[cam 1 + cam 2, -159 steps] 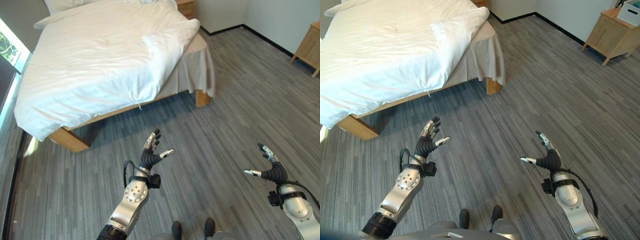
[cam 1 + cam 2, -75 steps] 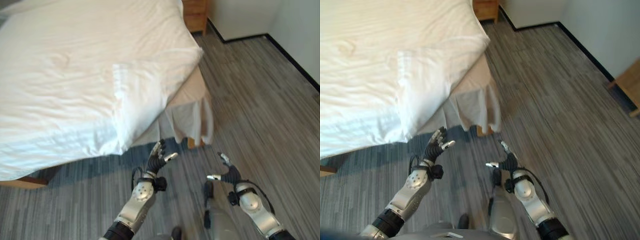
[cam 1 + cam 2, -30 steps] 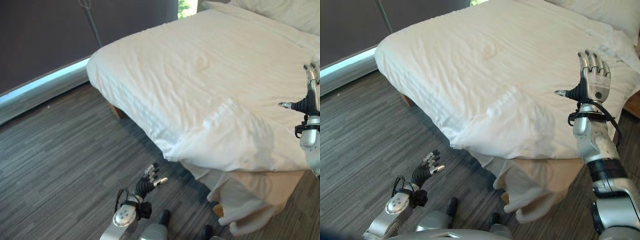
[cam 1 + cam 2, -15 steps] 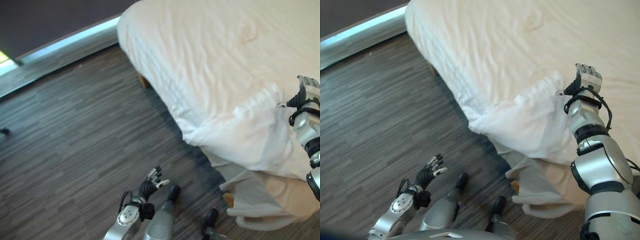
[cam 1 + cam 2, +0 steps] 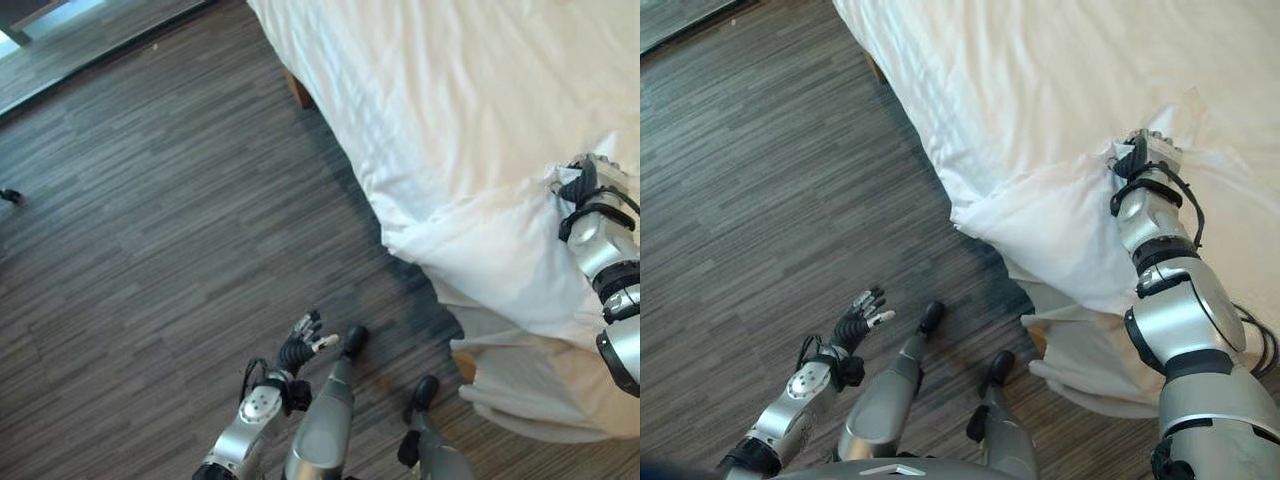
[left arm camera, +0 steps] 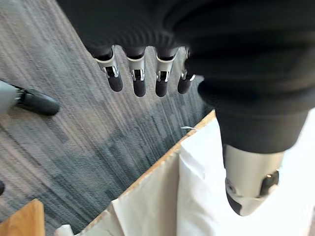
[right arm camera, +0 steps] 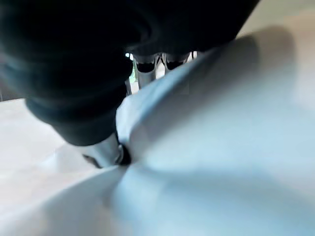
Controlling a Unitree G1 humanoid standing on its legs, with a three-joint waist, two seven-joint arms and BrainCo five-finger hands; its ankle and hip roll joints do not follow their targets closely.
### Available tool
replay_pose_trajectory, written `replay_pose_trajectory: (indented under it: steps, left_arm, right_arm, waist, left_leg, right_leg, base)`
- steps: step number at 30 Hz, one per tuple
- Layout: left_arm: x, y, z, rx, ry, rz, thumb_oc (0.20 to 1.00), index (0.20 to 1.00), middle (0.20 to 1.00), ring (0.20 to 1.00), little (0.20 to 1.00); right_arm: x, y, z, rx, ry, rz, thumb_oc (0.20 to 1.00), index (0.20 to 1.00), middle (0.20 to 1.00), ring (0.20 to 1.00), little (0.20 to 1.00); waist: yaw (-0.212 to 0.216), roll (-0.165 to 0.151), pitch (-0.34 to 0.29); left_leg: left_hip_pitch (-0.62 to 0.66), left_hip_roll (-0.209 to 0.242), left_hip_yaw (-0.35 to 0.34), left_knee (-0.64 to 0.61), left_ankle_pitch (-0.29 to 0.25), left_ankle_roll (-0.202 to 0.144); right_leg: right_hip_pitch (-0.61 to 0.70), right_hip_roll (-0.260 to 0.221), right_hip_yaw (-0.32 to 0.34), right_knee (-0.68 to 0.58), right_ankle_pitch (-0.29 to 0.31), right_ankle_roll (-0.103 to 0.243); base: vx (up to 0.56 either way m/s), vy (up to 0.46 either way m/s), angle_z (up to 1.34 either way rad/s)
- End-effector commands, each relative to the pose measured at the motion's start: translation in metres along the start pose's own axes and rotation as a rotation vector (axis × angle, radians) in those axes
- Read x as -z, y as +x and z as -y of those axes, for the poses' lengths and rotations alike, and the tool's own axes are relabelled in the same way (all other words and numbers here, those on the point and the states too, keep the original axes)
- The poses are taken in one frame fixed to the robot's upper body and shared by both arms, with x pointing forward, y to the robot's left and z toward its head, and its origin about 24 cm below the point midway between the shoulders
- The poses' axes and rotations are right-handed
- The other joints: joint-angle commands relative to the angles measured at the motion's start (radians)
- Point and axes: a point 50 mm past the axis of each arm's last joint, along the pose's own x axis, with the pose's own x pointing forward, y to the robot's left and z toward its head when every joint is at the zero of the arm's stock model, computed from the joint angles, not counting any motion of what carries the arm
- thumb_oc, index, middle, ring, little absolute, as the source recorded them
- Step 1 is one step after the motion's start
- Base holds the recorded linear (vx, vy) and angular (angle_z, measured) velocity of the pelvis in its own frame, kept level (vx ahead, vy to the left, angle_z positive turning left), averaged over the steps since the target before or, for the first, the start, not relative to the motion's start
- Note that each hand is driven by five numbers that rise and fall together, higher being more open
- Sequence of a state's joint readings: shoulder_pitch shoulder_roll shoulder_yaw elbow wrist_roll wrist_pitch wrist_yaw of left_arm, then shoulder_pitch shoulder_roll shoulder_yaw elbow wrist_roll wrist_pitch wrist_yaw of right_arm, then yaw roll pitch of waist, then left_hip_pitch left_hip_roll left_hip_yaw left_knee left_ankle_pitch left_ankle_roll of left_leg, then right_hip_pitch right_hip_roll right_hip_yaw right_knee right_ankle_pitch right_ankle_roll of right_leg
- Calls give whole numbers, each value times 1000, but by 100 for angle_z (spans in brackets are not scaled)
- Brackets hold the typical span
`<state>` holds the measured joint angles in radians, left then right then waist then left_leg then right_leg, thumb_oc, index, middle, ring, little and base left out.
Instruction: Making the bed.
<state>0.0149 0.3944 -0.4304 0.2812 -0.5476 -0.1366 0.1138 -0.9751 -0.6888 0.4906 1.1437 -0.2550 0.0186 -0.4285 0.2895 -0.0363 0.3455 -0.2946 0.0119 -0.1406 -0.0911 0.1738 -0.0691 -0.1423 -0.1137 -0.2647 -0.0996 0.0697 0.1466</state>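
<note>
The robot's right hand (image 5: pixel 1145 152) is on the folded-back corner of the white duvet (image 5: pixel 1040 130), at about three o'clock in the head views, and its own wrist view shows cloth bunched between thumb and fingers, so I judge it to be pinching the fold, though most of the fingers are hidden by the fabric. The duvet covers the bed (image 5: pixel 300 92) across the upper right of the scene, with the flipped corner hanging over the edge and a beige bed skirt (image 5: pixel 520 380) exposed below it at about four o'clock. To do this step well, the hand should take a deep bite of the fold, not just its edge, lift it clear of the layer beneath, and carry it down toward the foot corner so the flap opens flat without dragging the whole cover. The left hand (image 5: pixel 300 348) hangs low over the grey plank floor (image 5: pixel 150 200) at six o'clock, its fingers relaxed and holding nothing. Compared with half a second earlier, the right hand has sunk from above the fold into the cloth, and the camera has swung further down.
</note>
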Motion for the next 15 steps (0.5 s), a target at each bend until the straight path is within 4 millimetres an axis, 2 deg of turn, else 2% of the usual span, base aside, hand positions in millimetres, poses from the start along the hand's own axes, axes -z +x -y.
replay_pose_trajectory:
  steps: [1,5,7,8,9,12,13,15]
  left_arm:
    - [-3,-3,8,-5,-87,48,1000,1000,1000,1000,1000]
    - [-2,-4,5,-26,-93,40,1000,1000,1000,1000,1000]
    - [-1,-5,3,-37,-71,37,1000,1000,1000,1000,1000]
    - [-3,-4,4,-33,-57,39,1000,1000,1000,1000,1000]
    - [-2,-4,4,-32,-56,36,1000,1000,1000,1000,1000]
    - [-2,-4,7,-16,-21,33,1000,1000,1000,1000,1000]
    - [-3,-3,10,-8,-8,38,1000,1000,1000,1000,1000]
    - [-6,-1,12,-6,6,49,1000,1000,1000,1000,1000]
  right_arm:
    - [22,-16,-17,-39,40,-35,200,200,200,200,200]
    - [31,-68,-59,-126,179,24,200,200,200,200,200]
    - [41,-100,-72,-168,249,22,200,200,200,200,200]
    - [43,-126,-85,-231,299,32,200,200,200,200,200]
    - [43,-127,-85,-233,298,30,200,200,200,200,200]
    - [50,-168,-101,-352,330,35,200,200,200,200,200]
    - [56,-188,-112,-413,353,-8,200,200,200,200,200]
    - [61,-209,-128,-491,357,-56,200,200,200,200,200]
  waist:
    - [-38,-2,-17]
    - [-99,-3,-39]
    - [-128,-6,-55]
    - [-157,-10,-63]
    - [-155,-11,-64]
    - [-197,-17,-79]
    - [-214,-18,-82]
    - [-233,-15,-89]
  left_leg:
    - [40,28,103,4,-105,-24]
    - [87,32,131,4,-129,-12]
    - [114,33,144,4,-142,-5]
    - [135,34,157,4,-151,2]
    - [137,34,157,4,-151,2]
    - [176,34,175,4,-163,10]
    - [186,34,181,4,-168,14]
    - [202,35,192,4,-173,15]
  right_leg:
    - [81,-28,4,12,-83,12]
    - [108,-35,18,12,-86,15]
    - [125,-40,28,12,-87,18]
    - [138,-43,37,12,-87,21]
    - [140,-44,37,12,-87,21]
    - [163,-48,52,12,-88,22]
    - [169,-50,62,12,-87,22]
    - [175,-51,74,12,-86,23]
  base:
    - [13,12,-4]
    - [35,12,-18]
    - [53,-4,-23]
    - [37,-8,-22]
    - [32,-14,-27]
    - [33,2,-24]
    - [26,22,-17]
    - [10,20,-26]
